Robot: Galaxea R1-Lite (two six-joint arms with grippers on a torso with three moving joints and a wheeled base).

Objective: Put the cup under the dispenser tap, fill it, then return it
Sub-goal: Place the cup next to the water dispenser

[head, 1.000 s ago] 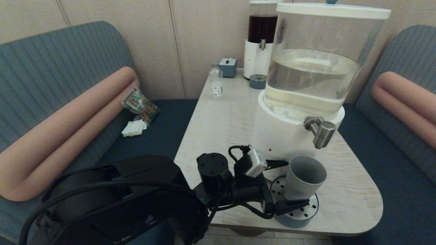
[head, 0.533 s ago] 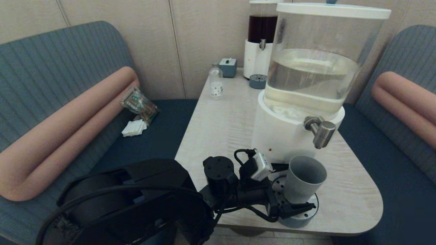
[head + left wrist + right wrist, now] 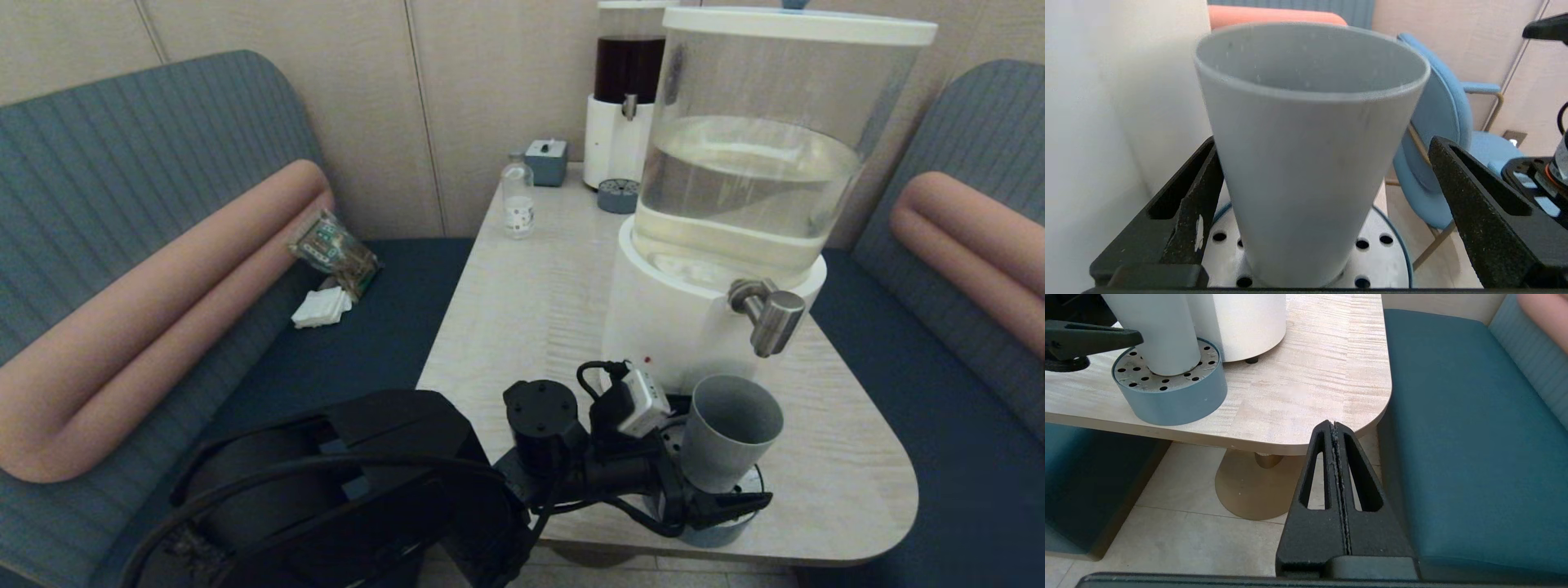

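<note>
Left wrist view shows the left claw [image 3: 1323,212] spread wide around the cup [image 3: 1306,155], one finger on each side of it and neither pressing the wall; the finger by the dispenser's white base looks nearly in contact, the other stands apart. The cup stands upright on the drip tray [image 3: 709,535], whose perforated steel top catches spills. In the head view the dispenser tap [image 3: 771,317] hangs above the cup, its nozzle seemingly a little toward the rim's right side, though the angle makes that hard to judge. The claw comes in low and level, probably so the fingers meet the narrow lower part of the tapered wall.

Room is tight on the inner side: the white base sits just beside the cup, leaving that finger little space. The tray lies near the counter [image 3: 522,302] front edge, so the open room is toward the robot. The right claw [image 3: 1336,486], fingers pressed together, hangs parked just off the counter corner, over the floor.
</note>
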